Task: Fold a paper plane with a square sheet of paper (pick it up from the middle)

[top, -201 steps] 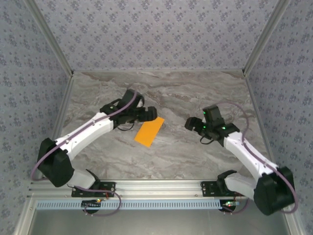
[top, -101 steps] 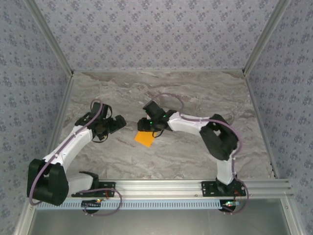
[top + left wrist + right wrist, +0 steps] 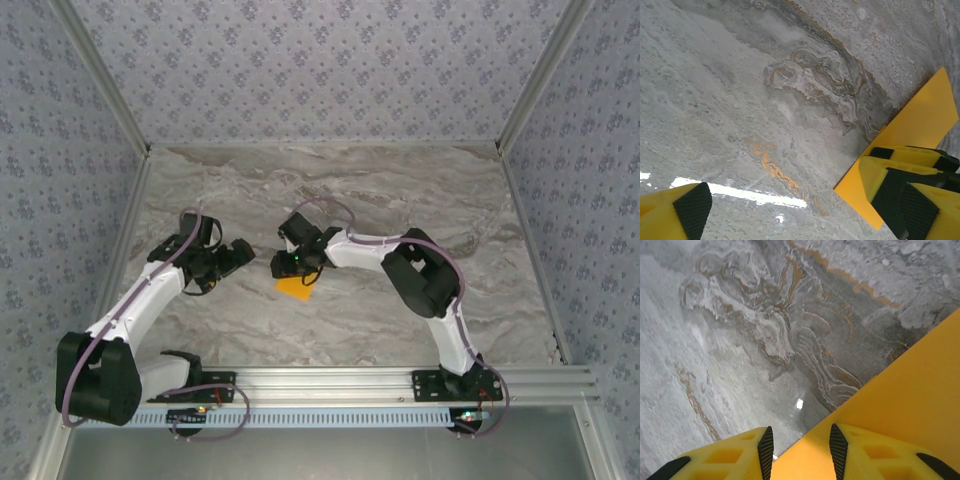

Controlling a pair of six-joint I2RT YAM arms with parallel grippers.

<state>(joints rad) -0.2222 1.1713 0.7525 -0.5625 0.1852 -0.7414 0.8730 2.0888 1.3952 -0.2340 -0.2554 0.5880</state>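
Grey marble-patterned table (image 3: 420,200), enclosed on three sides by blue-grey flower-print walls (image 3: 300,70); aluminium rail (image 3: 330,380) running along the near edge, where both arm bases are sitting.

Item: orange paper (image 3: 296,288). It is lying flat on the table, left of centre and roughly midway between the far and near edges. A sharp straight edge and one pointed corner are showing in the left wrist view (image 3: 922,112). In the top view part of the paper is lying hidden under the right claw, so its full outline cannot be told.

Item: right claw (image 3: 288,266). It is reaching across from the right and pointing down over the paper's far-left part. Its yellow, black-padded jaws are standing a little apart (image 3: 801,447), straddling the paper's edge (image 3: 905,400): one finger is over the orange, the other over bare marble. Nothing is being clamped.

Item: left claw (image 3: 240,250). It is hovering just left of the paper with jaws spread wide (image 3: 795,210), gripping nothing.
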